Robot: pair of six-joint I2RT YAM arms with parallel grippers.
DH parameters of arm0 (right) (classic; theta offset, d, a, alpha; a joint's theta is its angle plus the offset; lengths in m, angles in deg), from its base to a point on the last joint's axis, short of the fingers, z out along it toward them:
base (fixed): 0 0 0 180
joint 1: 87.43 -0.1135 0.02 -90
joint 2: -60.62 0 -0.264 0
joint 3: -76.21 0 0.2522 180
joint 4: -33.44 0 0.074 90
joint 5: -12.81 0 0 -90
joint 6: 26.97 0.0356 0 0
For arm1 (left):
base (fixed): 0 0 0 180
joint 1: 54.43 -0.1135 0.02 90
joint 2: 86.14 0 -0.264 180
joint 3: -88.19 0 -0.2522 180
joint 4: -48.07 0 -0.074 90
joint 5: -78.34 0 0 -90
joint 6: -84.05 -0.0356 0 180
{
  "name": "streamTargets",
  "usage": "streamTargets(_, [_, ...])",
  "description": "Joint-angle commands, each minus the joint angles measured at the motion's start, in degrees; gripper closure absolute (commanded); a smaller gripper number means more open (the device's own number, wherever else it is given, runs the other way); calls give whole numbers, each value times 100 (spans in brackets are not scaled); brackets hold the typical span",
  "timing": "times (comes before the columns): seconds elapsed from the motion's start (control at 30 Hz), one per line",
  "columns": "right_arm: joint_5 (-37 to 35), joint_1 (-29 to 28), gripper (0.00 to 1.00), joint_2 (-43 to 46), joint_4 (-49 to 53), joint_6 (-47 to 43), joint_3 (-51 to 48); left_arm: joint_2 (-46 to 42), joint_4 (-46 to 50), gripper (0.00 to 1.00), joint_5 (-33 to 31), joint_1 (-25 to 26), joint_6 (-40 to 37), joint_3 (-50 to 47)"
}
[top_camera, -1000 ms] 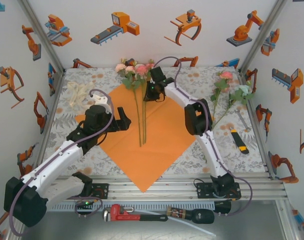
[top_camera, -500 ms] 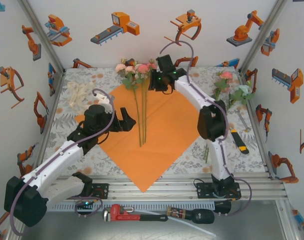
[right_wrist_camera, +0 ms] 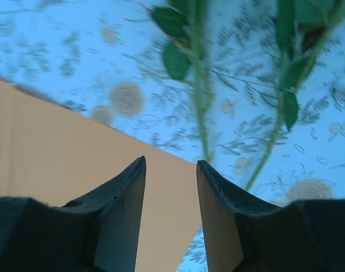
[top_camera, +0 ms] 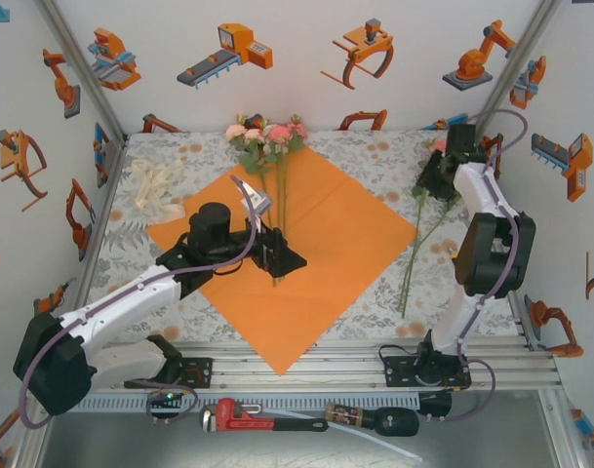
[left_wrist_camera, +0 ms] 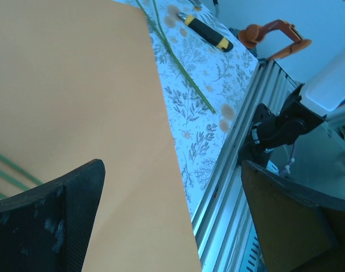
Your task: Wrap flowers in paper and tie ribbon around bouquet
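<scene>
Hovering high over the orange paper (top_camera: 345,244) with the left fingers (top_camera: 289,259) spread wide and empty, just beside the lower ends of the long green stems. Lying flat as a diamond in the middle of the counter (top_camera: 375,146), carrying the flowers (top_camera: 265,136), with pink and peach blooms at the far edge and stems running down toward the centre. Poised at the far right with the right fingers (right_wrist_camera: 121,215) a little apart, nothing between them, close above the leafy stems of a second bunch (top_camera: 435,148) on the bare counter near the sheet's right corner. Resting crumpled at the far left, well apart from both arms: the cream ribbon (top_camera: 155,185).
</scene>
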Motion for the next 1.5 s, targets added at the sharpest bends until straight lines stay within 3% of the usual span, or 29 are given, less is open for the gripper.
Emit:
streamTargets(0.0, [-119,-68,60,-254,51,-197,-10,-19,-55,3,110,42,-256,201])
streamTargets(0.5, [-118,-67,68,-1082,43,-342,254,-105,239,3,-255,49,-406,206])
streamTargets(0.77, [-141,-68,66,-1305,61,-396,286,-151,313,3,-352,48,-447,201])
streamTargets(0.97, [-94,-68,90,-1141,43,-464,315,-170,390,3,-508,49,-463,206])
streamTargets(1.03, [25,-80,94,-891,13,-538,338,-192,499,3,-789,48,-453,217])
streamTargets(1.3, [271,-619,100,786,-431,-416,189,-685,1404,3,-4051,-15,-52,93])
streamTargets(1.37, [393,-948,100,829,-359,-217,418,-794,1552,3,-4386,-115,44,50])
streamTargets(1.47, [538,-1586,100,596,-421,348,779,-888,1640,3,-4333,-332,154,17])
